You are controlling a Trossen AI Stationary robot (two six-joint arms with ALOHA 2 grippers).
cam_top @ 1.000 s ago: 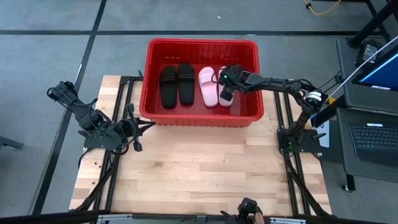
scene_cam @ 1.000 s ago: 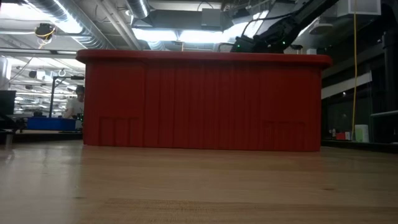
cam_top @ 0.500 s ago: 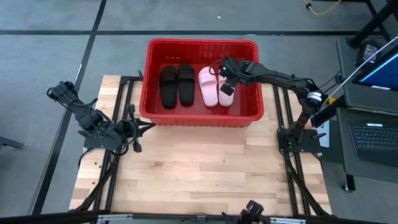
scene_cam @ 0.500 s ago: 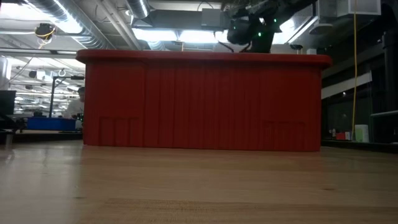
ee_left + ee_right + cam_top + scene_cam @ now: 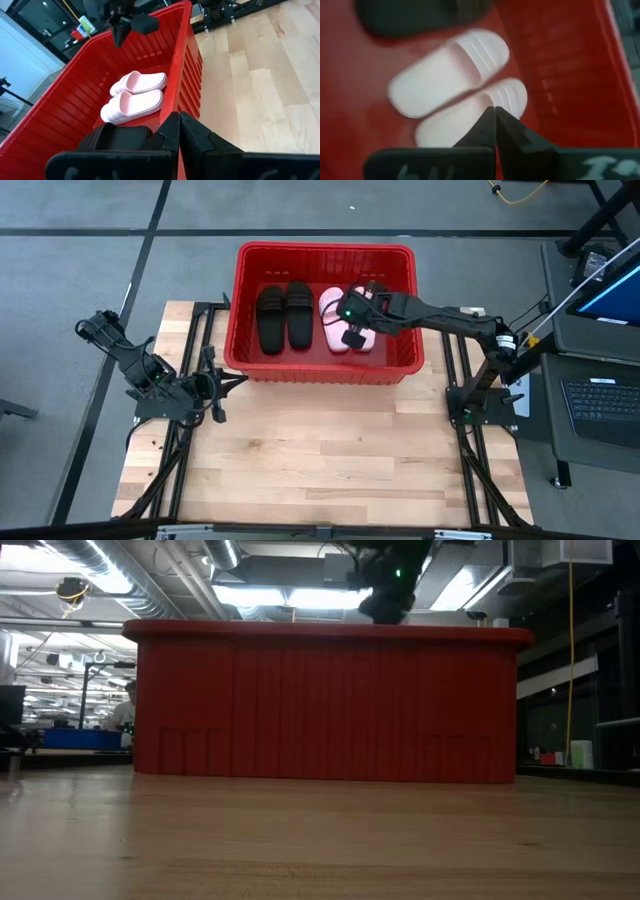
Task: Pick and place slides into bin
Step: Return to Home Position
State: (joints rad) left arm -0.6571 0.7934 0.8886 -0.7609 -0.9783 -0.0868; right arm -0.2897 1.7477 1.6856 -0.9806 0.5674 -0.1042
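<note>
Pale wood worktop [image 5: 320,460], bin [image 5: 325,249] top centre. Right gripper [image 5: 352,338], fingers together, hangs over pink slides [image 5: 135,102]. Left gripper [image 5: 179,116], fingers also together, sits mid-left.

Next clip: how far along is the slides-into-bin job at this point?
Placing looks done: both black slides and both pink slides lie side by side in the red bin. In hand: the right gripper hangs shut and empty above the pink pair. Left: drawing that arm clear of the bin; the left gripper, shut, waits at the table's left edge.
</note>
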